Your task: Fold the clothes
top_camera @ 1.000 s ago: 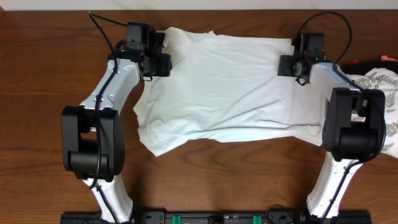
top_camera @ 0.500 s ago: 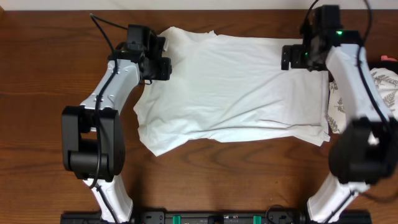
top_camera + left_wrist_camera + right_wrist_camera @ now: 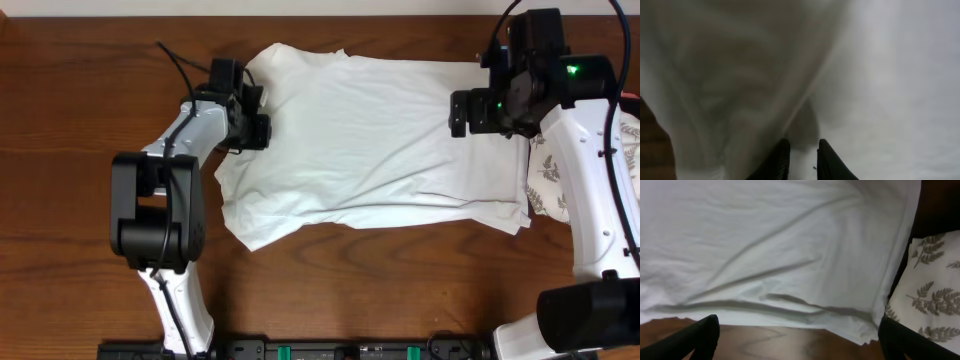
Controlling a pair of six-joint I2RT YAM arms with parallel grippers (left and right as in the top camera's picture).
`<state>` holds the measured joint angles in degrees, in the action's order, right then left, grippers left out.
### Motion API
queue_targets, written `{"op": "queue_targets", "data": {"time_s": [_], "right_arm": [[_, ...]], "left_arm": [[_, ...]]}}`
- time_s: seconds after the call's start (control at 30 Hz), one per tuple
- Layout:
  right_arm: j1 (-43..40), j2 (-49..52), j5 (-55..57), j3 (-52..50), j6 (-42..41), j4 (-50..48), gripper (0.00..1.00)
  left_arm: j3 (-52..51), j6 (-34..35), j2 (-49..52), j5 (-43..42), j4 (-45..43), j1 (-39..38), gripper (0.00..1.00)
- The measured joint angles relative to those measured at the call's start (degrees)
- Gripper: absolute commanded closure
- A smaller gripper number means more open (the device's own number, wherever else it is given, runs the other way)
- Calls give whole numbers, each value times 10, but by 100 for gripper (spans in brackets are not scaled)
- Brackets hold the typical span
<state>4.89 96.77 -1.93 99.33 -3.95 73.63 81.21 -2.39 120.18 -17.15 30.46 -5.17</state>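
- T-shirt (image 3: 370, 140) is lying spread out across the middle of the brown wooden table (image 3: 80, 200), plain white side up, reaching from one arm to the other.
- Left arm (image 3: 190, 130) is stretching forward from its base and bending inward, bringing the left gripper (image 3: 255, 118) onto the shirt's far left edge.
- In the left wrist view its fingers (image 3: 780, 160) are standing almost together with only a narrow gap, and they are about to pinch a fold of the white fabric, which is rising in blurred ridges ahead of them.
- Right arm (image 3: 590, 170) is reaching up and over, and the right gripper (image 3: 470, 112) is hovering above the shirt's right end.
- Its jaws are gaping wide at the two lower corners of the right wrist view, holding nothing.
- Shallow creases are running across the cloth, and its near left corner is jutting toward the front of the table.
- A fern-print cloth (image 3: 930, 280) is lying just beside the shirt's right edge.
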Motion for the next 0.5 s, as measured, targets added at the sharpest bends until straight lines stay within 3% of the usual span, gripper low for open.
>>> {"op": "queue_targets", "data": {"time_s": [0.1,0.5], "right_arm": [[2,0,0,0,-2,0,1],[7,0,0,0,-9,10,1]], "left_arm": [[2,13,0,2,20,7,89],[4,62,0,-9,67,64,89]]}}
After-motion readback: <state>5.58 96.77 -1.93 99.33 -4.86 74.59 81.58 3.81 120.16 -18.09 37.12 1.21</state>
